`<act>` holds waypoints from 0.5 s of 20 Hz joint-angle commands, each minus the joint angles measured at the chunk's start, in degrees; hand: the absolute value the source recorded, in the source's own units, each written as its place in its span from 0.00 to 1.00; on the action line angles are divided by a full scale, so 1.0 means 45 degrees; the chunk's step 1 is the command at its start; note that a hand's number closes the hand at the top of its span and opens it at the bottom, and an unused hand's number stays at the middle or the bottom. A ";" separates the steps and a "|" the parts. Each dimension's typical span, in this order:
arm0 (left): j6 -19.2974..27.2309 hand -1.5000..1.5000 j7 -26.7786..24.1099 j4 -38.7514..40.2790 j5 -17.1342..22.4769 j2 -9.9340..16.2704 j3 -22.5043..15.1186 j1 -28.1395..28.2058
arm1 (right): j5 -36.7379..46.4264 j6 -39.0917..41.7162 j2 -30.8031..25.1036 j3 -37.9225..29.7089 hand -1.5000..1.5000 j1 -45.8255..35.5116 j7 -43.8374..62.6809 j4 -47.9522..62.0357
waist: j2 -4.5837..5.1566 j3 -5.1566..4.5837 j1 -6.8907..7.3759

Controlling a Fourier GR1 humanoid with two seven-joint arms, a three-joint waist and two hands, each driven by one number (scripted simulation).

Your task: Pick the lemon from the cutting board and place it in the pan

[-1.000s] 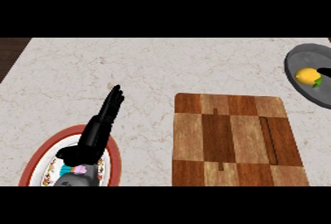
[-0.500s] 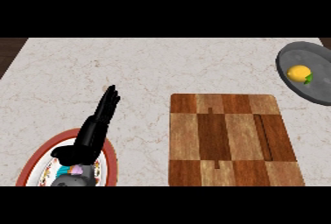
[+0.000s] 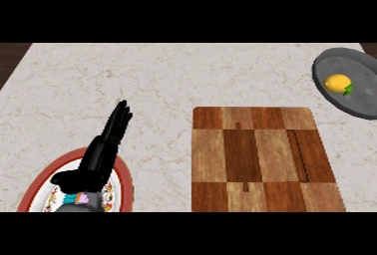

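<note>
Head view looks steeply down on a pale marbled tabletop point(image 3: 147, 74). At its near left corner lies a plate point(image 3: 46, 185) with a red rim and a patterned face, partly cut off by the lower edge. Over that plate rises the left hand point(image 3: 99, 154), black, its fingers straight and close together, pointing away toward the far edge. It grasps nothing and touches nothing that I can see; it looks to be resting.

Further right, toward the near edge, lies the cutting board point(image 3: 261, 159), a checker of light and dark wood with a dark groove along its right side. Nothing lies on it.

At the far right corner sits the pan point(image 3: 359, 102), dark grey and round, its right part cut off by the view's edge. The lemon point(image 3: 338, 82) lies inside it, yellow with a small green leaf on one side, near the pan's left rim.

Judging by this, the placing is done: the lemon is off the board and in the pan. What is left, I would say, is only to keep both arms clear of the pan so nothing nudges it, and bring the right arm to rest.

The right hand shows nowhere, so its state cannot be told. The pan's handle, if it has one, is out of sight.
</note>
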 commanded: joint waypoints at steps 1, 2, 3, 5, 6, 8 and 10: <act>0.0150 0.50 -0.0059 0.0518 -0.0192 -0.0121 0.0092 -0.0432 | -0.0171 0.0696 -0.0260 0.0168 0.00 0.0980 -0.0961 -0.0183 | -0.0022 -0.0009 -0.0127; 0.0026 0.50 0.0129 0.0233 0.0057 -0.0097 0.0169 -0.0188 | -0.0119 0.0242 -0.0268 0.0378 0.00 0.0684 -0.0378 -0.0287 | -0.0044 -0.0017 -0.0096; 0.0482 0.50 0.0348 -0.0164 -0.0526 -0.0456 -0.0452 0.0030 | -0.0101 0.0142 -0.0069 0.0481 0.00 0.0640 -0.0374 -0.0219 | -0.0043 -0.0012 -0.0061; 0.0454 0.50 0.0417 -0.0143 -0.0379 -0.0318 -0.0089 -0.0231 | -0.0195 0.0308 0.0265 0.0653 0.00 0.0925 -0.0897 -0.0276 | -0.0057 -0.0016 -0.0098; 0.0363 0.50 0.0560 0.0095 -0.0183 -0.0360 0.0067 -0.0579 | -0.0165 0.0267 0.0138 0.0739 0.00 0.1072 -0.0967 -0.0290 | -0.0048 -0.0015 -0.0109; 0.0178 0.50 0.0096 0.0328 -0.0145 -0.0143 0.0287 -0.0246 | -0.0417 0.0394 0.0018 0.0912 0.00 0.0849 -0.0358 -0.0439 | -0.0076 -0.0028 -0.0148; 0.0191 0.50 -0.1066 0.0867 -0.0412 -0.0406 -0.0040 0.0129 | -0.0193 -0.0291 0.0341 0.1221 0.00 0.1013 -0.0713 -0.0604 | -0.0071 -0.0030 -0.0145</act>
